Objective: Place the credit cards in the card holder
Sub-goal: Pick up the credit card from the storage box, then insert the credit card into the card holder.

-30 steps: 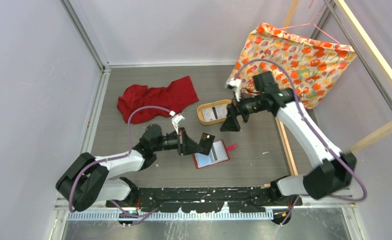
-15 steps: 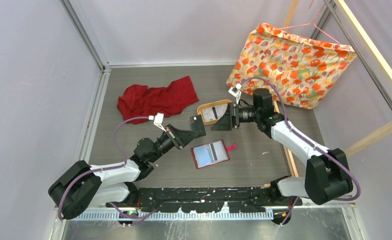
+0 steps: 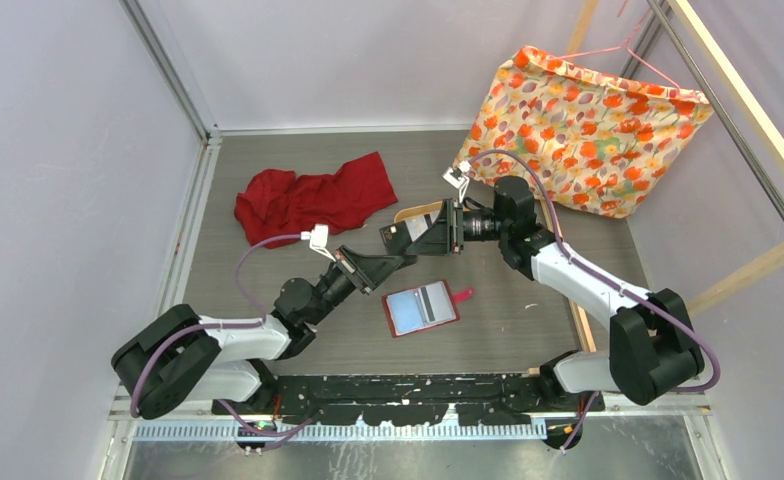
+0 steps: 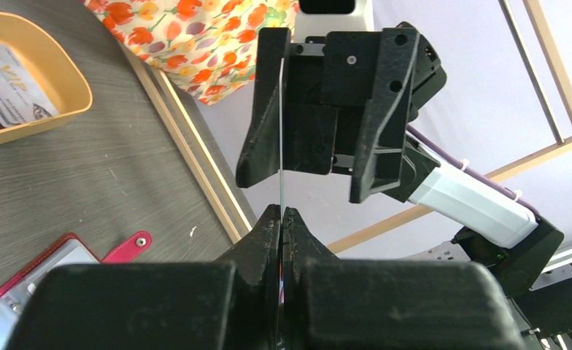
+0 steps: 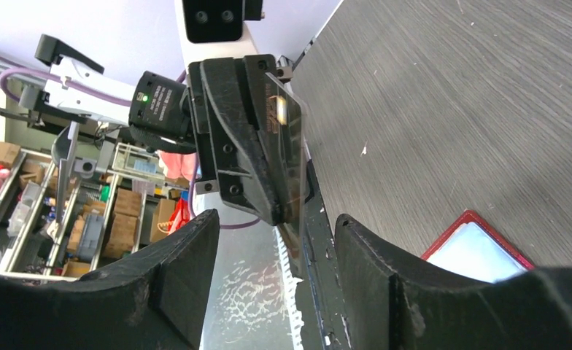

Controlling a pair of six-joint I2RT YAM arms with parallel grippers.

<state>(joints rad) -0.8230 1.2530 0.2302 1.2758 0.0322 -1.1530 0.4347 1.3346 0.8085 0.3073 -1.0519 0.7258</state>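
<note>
The only writing I can pick out is on the pale card (image 4: pixel 7 84) lying in the oval wooden tray (image 4: pixel 68 84). It looks like "VIP" above lines of print too small to read. From overhead that tray is mostly hidden under the 2 arms where they meet.

The left fingers (image 4: pixel 265 240) are clenched on 1 credit card (image 4: pixel 279 131), held up off the tabletop (image 3: pixel 508 300). From the left wrist it is edge-on, just a thin line. From the right wrist its face shows a bright gold patch, the rest blurred.

The right fingers (image 5: pixel 174 277) are spread wide, 1 on either side of that card, gripping nothing. Whether either touches it I cannot tell.

The card holder (image 3: pixel 421 307) lies open and flat just on the near side of the fingers, with a red rim, pale pockets facing up and the snap tab (image 3: pixel 465 293) sticking out to the right. A dark stripe crosses its right half; I cannot tell whether that is a card tucked in.

A crumpled red cloth (image 3: pixel 313 197) lies at the far left, and a floral bag (image 3: pixel 588 120) hangs at the far right
</note>
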